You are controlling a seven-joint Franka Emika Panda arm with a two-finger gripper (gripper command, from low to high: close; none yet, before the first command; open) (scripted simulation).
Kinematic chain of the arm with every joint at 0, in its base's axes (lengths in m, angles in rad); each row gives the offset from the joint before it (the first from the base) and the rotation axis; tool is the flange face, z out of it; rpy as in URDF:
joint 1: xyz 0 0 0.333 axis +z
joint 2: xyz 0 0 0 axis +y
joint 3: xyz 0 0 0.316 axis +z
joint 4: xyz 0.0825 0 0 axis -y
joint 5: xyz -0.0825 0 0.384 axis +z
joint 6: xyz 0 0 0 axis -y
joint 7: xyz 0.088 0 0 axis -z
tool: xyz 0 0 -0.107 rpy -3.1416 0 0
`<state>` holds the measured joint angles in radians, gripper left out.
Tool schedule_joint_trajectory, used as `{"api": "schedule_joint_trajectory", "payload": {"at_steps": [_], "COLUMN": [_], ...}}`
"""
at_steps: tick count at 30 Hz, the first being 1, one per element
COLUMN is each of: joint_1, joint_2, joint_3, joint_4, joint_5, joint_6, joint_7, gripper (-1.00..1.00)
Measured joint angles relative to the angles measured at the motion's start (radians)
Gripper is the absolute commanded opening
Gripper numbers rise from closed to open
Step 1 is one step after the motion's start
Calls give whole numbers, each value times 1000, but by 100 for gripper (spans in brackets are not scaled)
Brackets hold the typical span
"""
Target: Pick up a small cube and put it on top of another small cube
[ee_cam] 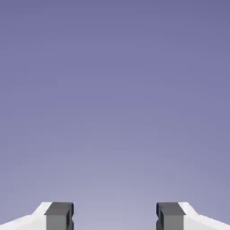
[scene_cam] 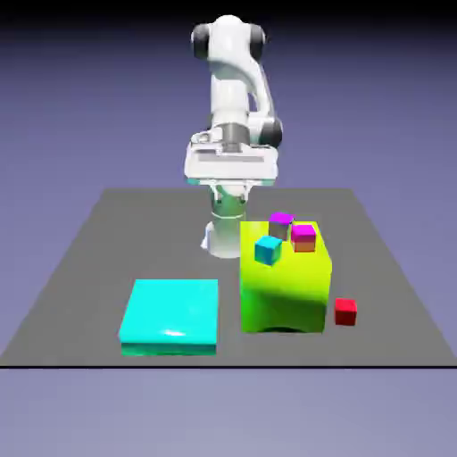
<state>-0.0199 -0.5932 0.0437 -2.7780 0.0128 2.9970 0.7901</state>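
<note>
The small red cube (scene_cam: 345, 311) rests on the grey table (scene_cam: 80, 268), just off the exterior view's right side of a large lime-green block (scene_cam: 284, 290). On that block's top sit a cyan cube (scene_cam: 267, 250), a magenta cube (scene_cam: 303, 236) and a grey cube with a purple top (scene_cam: 281, 223). My gripper (scene_cam: 228, 168) hangs high above the table's far side, well away from all the cubes. In the hand view the gripper (ee_cam: 114, 218) is open, its two grey fingertips (ee_cam: 58, 215) wide apart, with only the plain backdrop between them.
A flat cyan slab (scene_cam: 170, 317) lies on the table to the exterior view's left of the lime-green block. The robot's base (scene_cam: 225, 234) stands behind the block.
</note>
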Motion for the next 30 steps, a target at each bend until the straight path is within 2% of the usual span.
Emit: {"api": "schedule_joint_trajectory", "payload": {"at_steps": [30], "joint_1": [-795], "joint_2": [-576], "joint_3": [1087], "joint_4": [796], "joint_5": [318], "joint_6": [-995], "joint_7": [1221], "gripper": [0]}}
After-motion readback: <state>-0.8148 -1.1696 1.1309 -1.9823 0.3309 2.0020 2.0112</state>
